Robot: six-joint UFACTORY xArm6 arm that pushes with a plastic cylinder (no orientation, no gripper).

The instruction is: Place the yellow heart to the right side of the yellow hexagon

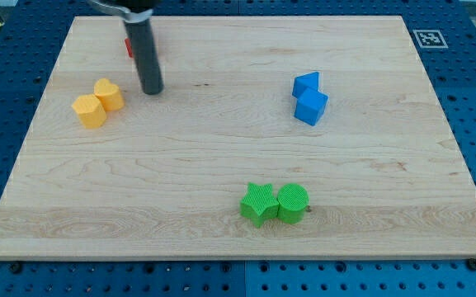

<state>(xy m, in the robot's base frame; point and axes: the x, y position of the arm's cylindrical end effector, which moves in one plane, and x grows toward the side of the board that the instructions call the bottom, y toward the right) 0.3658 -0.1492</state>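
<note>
In the single camera view, the dark rod's tip rests on the pale wooden board near its top-left corner; the arm carries no gripper and holds nothing. The small yellow heart-shaped block lies just to the view's left of the tip, close but apart from it. It touches the yellow-orange hexagonal block, sitting on that block's upper right. A small red block peeks out behind the rod.

Towards the right edge sit two touching blue blocks. Near the bottom edge, a green star-shaped block touches a green cylindrical block.

Judged from this, the heart probably needs nudging towards the bottom edge, so the tip must first get above it.
</note>
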